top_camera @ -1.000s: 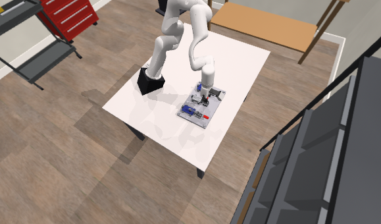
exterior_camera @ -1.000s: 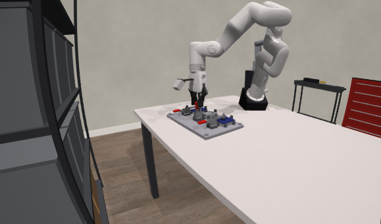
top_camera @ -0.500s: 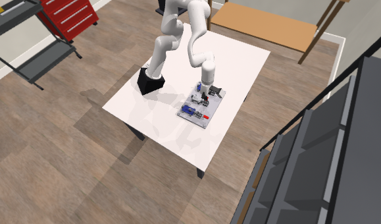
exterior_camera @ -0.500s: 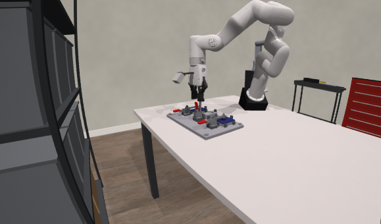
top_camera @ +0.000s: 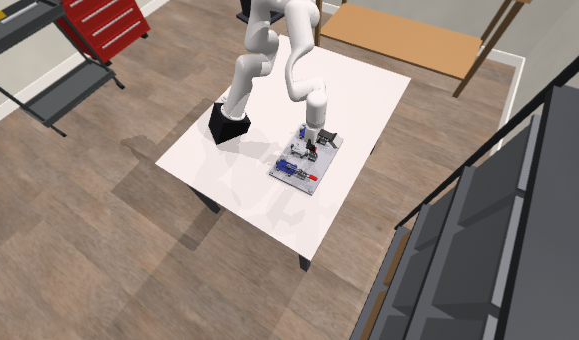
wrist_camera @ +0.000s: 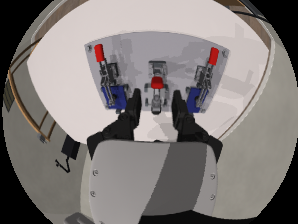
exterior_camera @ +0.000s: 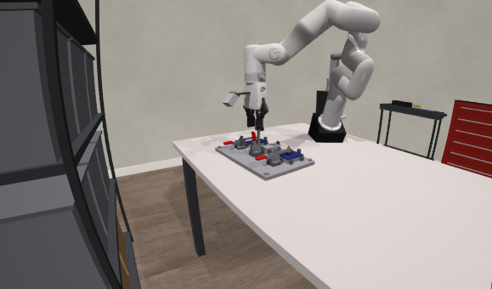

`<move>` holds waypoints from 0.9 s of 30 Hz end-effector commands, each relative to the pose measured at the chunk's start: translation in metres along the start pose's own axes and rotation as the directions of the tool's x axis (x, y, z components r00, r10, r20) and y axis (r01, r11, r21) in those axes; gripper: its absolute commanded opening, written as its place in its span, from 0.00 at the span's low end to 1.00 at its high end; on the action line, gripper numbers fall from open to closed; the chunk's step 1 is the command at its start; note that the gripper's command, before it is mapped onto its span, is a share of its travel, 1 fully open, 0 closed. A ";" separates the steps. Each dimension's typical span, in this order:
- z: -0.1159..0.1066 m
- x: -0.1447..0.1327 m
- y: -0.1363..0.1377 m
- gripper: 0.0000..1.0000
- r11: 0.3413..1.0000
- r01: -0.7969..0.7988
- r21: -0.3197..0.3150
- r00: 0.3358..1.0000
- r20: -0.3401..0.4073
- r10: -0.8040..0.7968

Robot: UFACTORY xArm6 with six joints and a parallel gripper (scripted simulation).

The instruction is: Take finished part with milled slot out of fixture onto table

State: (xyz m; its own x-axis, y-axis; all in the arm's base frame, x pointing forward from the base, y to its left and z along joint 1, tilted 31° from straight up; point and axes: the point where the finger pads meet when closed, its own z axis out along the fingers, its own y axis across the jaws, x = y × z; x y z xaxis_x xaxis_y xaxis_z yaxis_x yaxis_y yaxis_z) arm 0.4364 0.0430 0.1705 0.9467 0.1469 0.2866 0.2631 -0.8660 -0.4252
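Note:
The grey fixture plate point(top_camera: 307, 186) point(exterior_camera: 265, 170) point(wrist_camera: 133, 46) lies on the white table point(top_camera: 337, 100) point(exterior_camera: 371, 204). Two blue blanks point(top_camera: 286, 166) point(top_camera: 302, 132) point(exterior_camera: 291, 157) point(exterior_camera: 257, 140) point(wrist_camera: 119, 96) point(wrist_camera: 197, 99) sit in the outer nests, and their clamps' red handles point(top_camera: 313, 177) point(exterior_camera: 228, 143) point(wrist_camera: 100, 51) point(wrist_camera: 213, 54) lie flat. The grey finished part point(top_camera: 297, 148) point(exterior_camera: 272, 148) sits in the middle nest. The middle clamp's red handle point(exterior_camera: 254, 136) point(wrist_camera: 157, 83) stands upright. My gripper point(top_camera: 312, 146) point(exterior_camera: 256, 126) point(wrist_camera: 156, 97) hangs just above that handle, fingers half apart and empty.
The arm's black base point(top_camera: 228, 126) point(exterior_camera: 327, 129) stands at the table's back edge. A dark shelf rack point(top_camera: 487, 225) point(exterior_camera: 40, 149) is beside the table. A red tool cabinet point(top_camera: 104, 25) point(exterior_camera: 475, 140), a grey cart point(top_camera: 42, 60) point(exterior_camera: 410, 112) and a wooden bench point(top_camera: 402, 37) stand further off.

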 end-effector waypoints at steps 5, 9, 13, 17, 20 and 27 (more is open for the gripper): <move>-0.001 0.001 0.000 1.00 1.000 0.001 -0.001 1.000 -0.003 -0.001; 0.001 0.001 0.000 1.00 1.000 0.001 -0.001 1.000 -0.003 -0.001; 0.004 0.001 0.000 1.00 1.000 0.001 -0.001 1.000 -0.003 -0.001; 0.008 0.001 0.000 1.00 1.000 0.001 -0.001 1.000 -0.003 -0.001; 0.010 0.001 0.000 1.00 1.000 0.001 -0.001 1.000 -0.003 -0.001; 0.012 0.001 0.000 1.00 1.000 0.001 -0.001 1.000 -0.003 -0.001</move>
State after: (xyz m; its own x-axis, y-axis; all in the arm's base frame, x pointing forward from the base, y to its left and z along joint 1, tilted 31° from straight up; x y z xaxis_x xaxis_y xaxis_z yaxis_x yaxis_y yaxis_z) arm 0.4385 0.0484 0.1608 0.9468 0.1469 0.2865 0.2631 -0.8660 -0.4252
